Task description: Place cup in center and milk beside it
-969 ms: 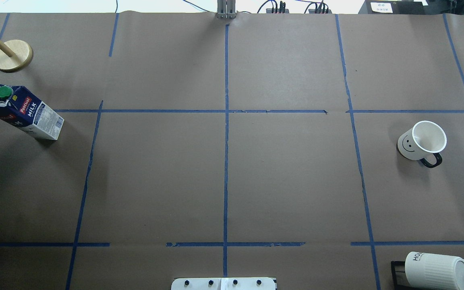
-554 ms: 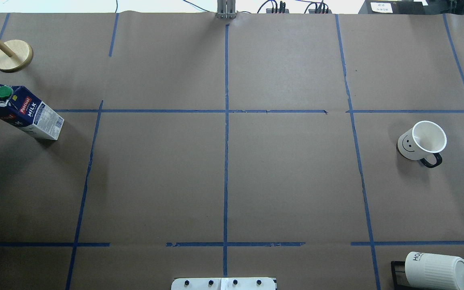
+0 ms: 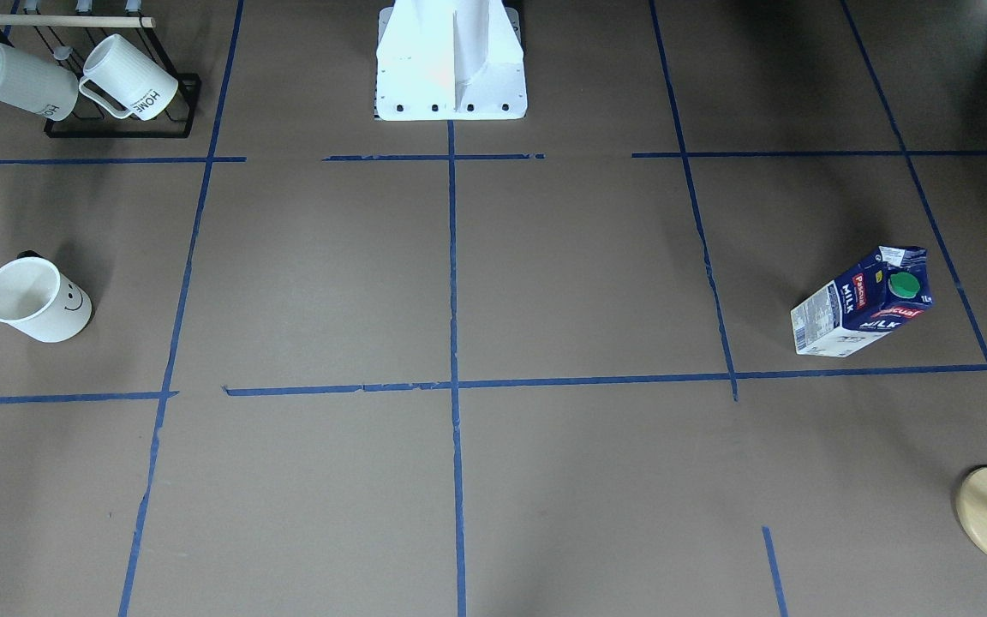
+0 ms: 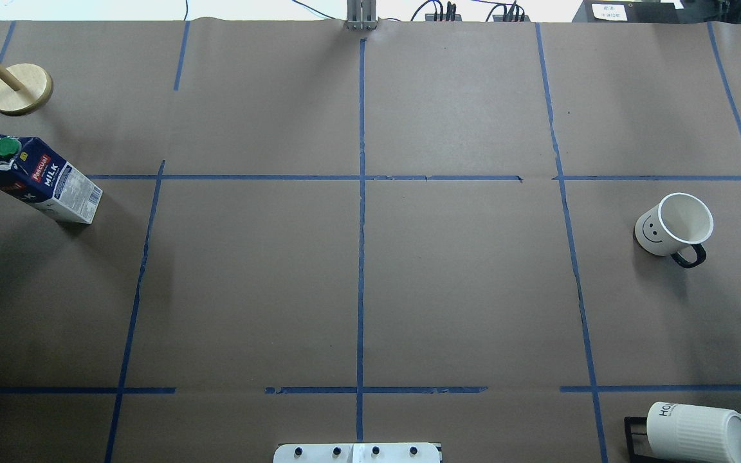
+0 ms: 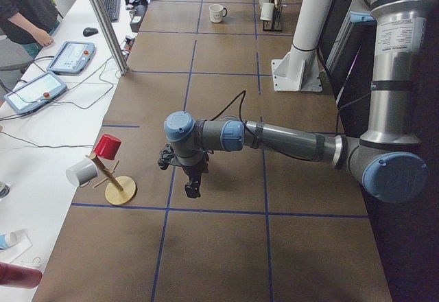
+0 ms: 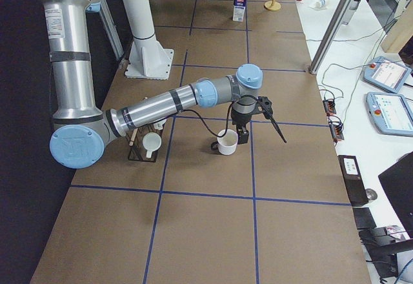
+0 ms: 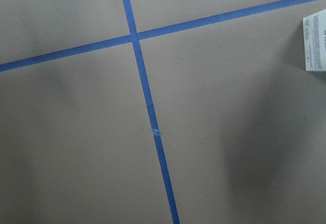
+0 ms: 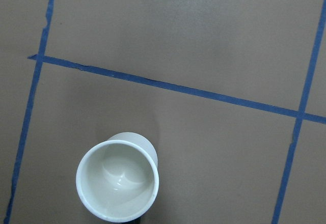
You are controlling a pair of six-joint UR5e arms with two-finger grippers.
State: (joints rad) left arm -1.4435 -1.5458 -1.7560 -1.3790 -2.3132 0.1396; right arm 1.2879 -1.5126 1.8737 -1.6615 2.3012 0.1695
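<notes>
The cup (image 4: 673,225), a white mug with a smiley face, stands upright at the table's right; it also shows in the front view (image 3: 35,300) and from above in the right wrist view (image 8: 117,180). The milk (image 4: 36,179) stands at the far left, also in the front view (image 3: 862,300). The center (image 4: 361,177) tape crossing is bare. My right gripper (image 6: 261,132) hovers just beside the cup (image 6: 227,142). My left gripper (image 5: 193,189) hangs over the table's left end. I cannot tell whether either is open. No fingers show in the wrist views.
A black rack with two ribbed "HOME" mugs (image 4: 692,431) stands at the near right corner. A wooden peg stand (image 4: 20,89) is at the far left, behind the milk. The robot's white base (image 3: 451,60) is at the near edge. An operator (image 5: 24,7) is beyond the far edge.
A dark sliver of the right gripper has come into the overhead view at its right edge. The cup and the milk have not moved.
</notes>
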